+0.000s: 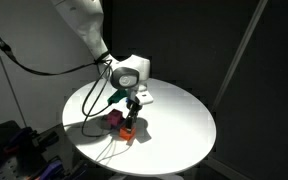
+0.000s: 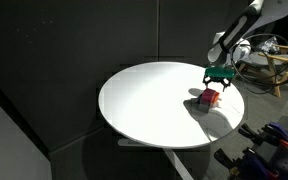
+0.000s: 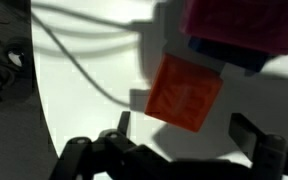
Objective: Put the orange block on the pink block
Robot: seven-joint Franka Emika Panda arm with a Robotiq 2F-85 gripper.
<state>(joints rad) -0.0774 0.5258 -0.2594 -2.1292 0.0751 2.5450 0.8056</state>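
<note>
Just below the spread-open gripper (image 1: 132, 108), the orange block (image 1: 127, 132) sits beside the pink block (image 1: 115, 122)

Claw (image 3: 182, 128) low, jaws apparently apart

The wrist view's top edge cuts off the blurred pink block (image 3: 239, 22).

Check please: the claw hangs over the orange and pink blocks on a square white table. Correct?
No, the table is round, not square; both exterior views show it. The claw does hang over the orange block and the pink block on that white table.
</note>
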